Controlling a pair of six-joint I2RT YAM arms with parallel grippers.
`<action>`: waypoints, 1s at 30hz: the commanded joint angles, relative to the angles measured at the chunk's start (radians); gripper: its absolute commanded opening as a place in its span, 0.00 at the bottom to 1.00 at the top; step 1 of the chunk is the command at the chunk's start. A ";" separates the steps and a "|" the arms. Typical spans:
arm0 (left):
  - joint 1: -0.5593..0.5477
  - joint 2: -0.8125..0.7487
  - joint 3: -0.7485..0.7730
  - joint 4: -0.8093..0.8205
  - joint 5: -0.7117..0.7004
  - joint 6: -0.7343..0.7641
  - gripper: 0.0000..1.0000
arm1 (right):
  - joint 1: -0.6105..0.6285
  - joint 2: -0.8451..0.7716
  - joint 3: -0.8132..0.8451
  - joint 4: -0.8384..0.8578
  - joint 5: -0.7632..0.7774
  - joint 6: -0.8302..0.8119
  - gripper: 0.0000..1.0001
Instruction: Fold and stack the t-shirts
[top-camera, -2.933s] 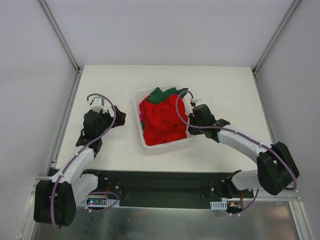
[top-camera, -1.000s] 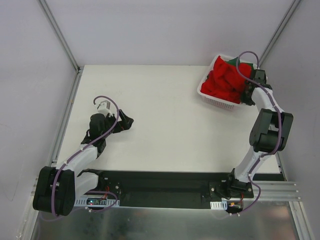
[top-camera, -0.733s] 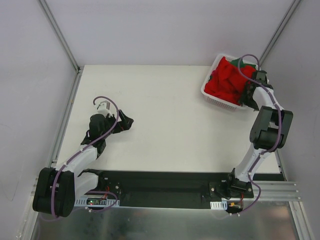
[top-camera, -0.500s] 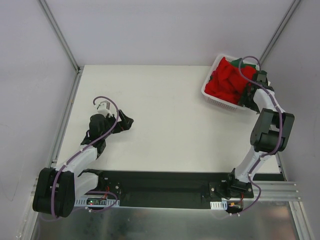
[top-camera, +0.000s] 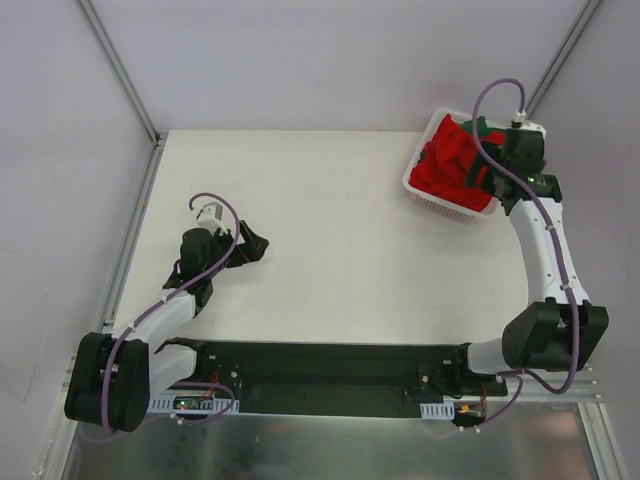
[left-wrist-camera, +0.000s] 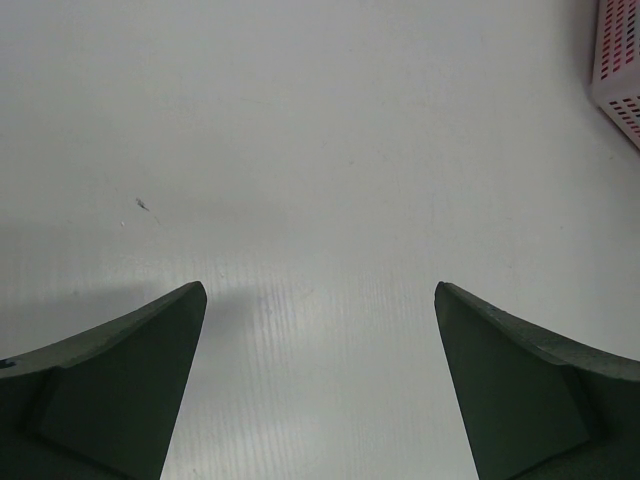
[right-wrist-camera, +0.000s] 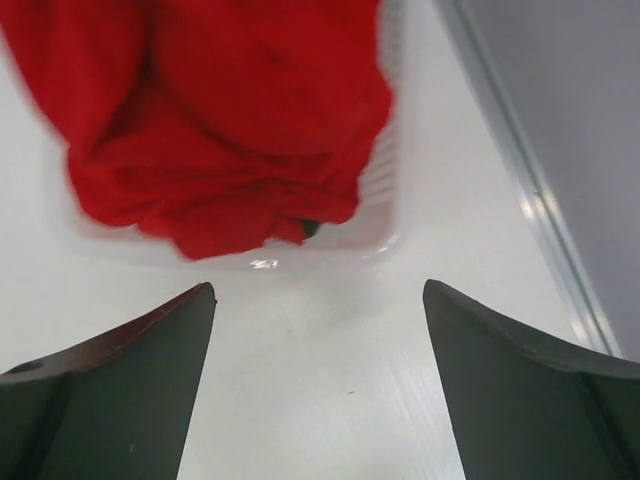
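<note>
basket (top-camera: 440, 203) heaped with red shirt (top-camera: 445, 170) blocks far right corner; table (top-camera: 350, 250) centre open for passage.

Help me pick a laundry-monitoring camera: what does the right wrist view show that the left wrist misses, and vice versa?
Right wrist only: the red t-shirt heaped in the basket, draped over its near rim, plus a metal rail. Left wrist only: a small dark mark on the table. Both: table, part of the basket, and an open, empty gripper: right gripper, left gripper.
</note>
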 joint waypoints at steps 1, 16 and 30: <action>-0.009 0.002 0.016 0.027 0.019 0.002 0.99 | 0.152 0.005 -0.011 -0.034 -0.108 -0.020 0.89; -0.010 -0.030 0.007 0.011 0.007 0.014 0.99 | 0.358 0.246 -0.008 0.141 -0.242 0.020 0.84; -0.012 -0.024 0.016 0.000 0.004 0.025 0.99 | 0.413 0.355 0.126 0.157 -0.313 -0.005 0.82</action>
